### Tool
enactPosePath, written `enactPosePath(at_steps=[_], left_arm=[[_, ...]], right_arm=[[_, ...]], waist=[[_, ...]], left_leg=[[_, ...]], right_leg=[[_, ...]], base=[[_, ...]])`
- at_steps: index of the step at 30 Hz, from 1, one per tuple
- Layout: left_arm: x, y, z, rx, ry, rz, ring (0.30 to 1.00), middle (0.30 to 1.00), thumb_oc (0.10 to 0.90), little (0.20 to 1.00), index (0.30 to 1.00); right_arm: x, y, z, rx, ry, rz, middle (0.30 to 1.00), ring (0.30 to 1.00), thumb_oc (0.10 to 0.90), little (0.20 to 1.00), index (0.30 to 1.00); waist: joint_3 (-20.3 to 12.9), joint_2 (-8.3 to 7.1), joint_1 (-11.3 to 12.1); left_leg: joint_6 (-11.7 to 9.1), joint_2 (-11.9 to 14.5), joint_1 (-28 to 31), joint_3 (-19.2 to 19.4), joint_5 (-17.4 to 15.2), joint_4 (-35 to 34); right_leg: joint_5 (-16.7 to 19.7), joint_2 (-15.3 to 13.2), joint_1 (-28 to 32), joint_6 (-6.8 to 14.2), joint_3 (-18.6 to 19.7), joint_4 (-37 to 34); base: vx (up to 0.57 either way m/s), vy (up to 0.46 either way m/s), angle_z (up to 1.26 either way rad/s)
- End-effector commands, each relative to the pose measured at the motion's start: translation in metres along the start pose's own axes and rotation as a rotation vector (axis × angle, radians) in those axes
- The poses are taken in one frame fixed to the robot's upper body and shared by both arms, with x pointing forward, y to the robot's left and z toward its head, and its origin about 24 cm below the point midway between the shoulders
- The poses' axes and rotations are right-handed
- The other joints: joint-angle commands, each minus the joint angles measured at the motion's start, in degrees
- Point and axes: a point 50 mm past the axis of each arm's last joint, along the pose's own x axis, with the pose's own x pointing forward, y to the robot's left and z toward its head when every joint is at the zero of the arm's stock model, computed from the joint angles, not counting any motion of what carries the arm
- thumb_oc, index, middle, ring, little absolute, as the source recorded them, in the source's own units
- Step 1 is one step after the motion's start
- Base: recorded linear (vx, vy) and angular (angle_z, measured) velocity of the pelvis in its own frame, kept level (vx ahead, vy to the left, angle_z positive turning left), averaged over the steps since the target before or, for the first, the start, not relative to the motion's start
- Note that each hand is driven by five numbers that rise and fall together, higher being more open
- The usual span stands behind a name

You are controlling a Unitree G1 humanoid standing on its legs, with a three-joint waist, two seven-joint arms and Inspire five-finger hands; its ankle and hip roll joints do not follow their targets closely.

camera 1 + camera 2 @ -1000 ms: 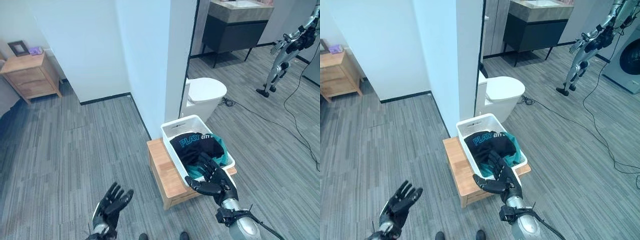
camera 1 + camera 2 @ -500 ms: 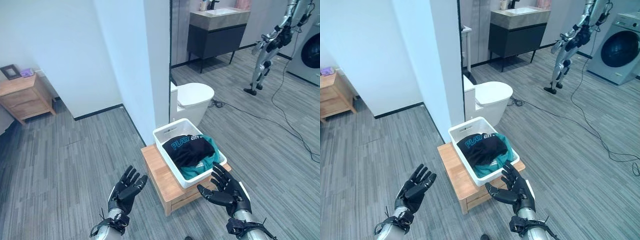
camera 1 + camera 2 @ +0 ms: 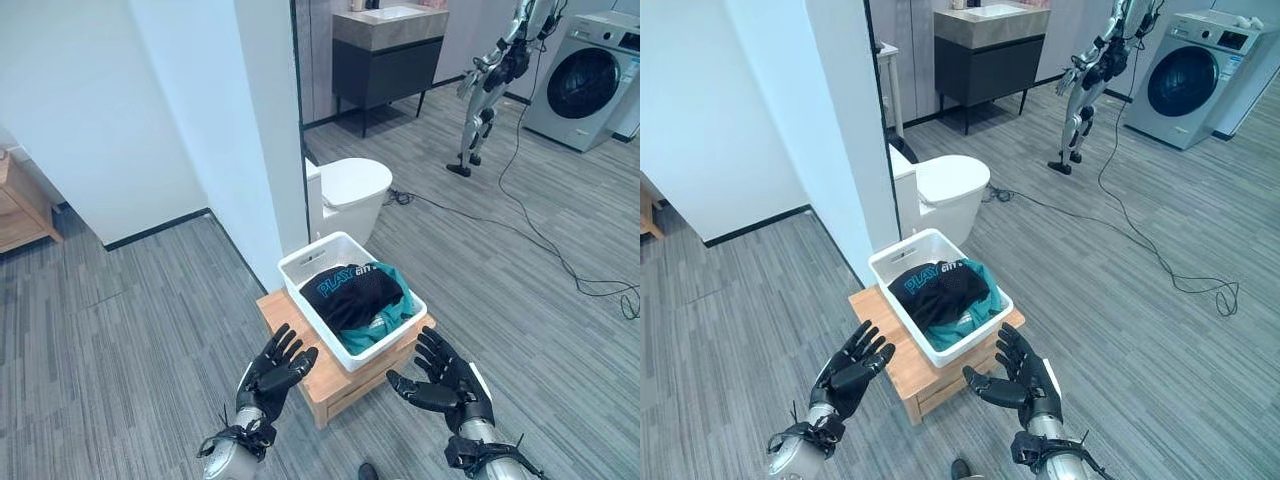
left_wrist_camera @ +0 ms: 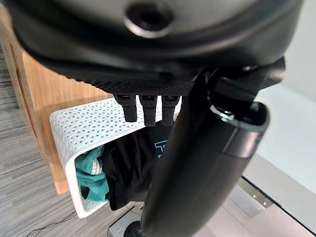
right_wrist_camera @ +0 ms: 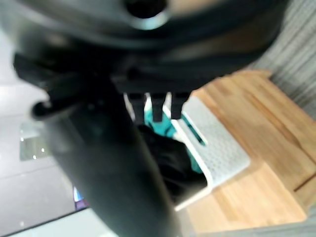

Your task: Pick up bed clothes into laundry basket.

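Dark fingers come first as we look down: our left hand (image 3: 274,371) and right hand (image 3: 442,380) hover low in the eye views, palms turned toward each other, fingers spread and straight, holding nothing. The left hand sits just over the near left corner of a low wooden nightstand (image 3: 300,345); the right hand hangs off the nightstand's near right corner, above the grey plank floor (image 3: 130,320).

Between and just beyond the hands, we see a white perforated laundry basket (image 3: 300,268) resting on the nightstand. Inside it lies a black garment (image 3: 350,292) with pale blue lettering, piled on top of a teal garment (image 3: 395,312) that spills toward the basket's right rim. Both wrist views look past straight fingers at the same basket, with the clothes inside.

Behind the basket stands a white toilet (image 3: 352,186), beside the end of a white wall (image 3: 180,110). Farther off we see a dark vanity cabinet (image 3: 385,70) with a stone top, another robot (image 3: 490,75) standing on the floor, and a washing machine (image 3: 585,80) at the far right.
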Motion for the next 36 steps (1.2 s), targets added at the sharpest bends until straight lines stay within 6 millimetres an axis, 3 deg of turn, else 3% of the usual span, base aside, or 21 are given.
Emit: enactPosePath(at_steps=[1,36], left_arm=[[0.0151,-0.0227,0.0430,0.080,-0.200,-0.129,0.900,0.900,0.800,0.900,0.900],[0.0121,-0.0235,0.0450,0.113,-0.207,-0.133,0.900,0.900,0.800,0.900,0.900]], right_arm=[[0.0091,0.0088,0.0621,-0.037,-0.330,0.064,0.900,0.900,0.800,0.900,0.900],[0.0101,0.0075,0.0596,-0.027,-0.319,0.061,0.900,0.900,0.800,0.900,0.900]], waist=[[-0.7,-0.26,0.6],[-1.2,-0.20,1.2]], left_leg=[[0.6,0.0,0.6,-6.2,-5.7,1.9],[0.6,-0.3,0.9,-8.0,-5.7,1.7]], right_leg=[[-9.2,-0.6,0.0,2.2,-3.1,6.0],[-9.6,-0.9,0.6,2.2,-4.5,6.6]], base=[[0.01,0.004,0.08],[0.00,0.000,0.02]])
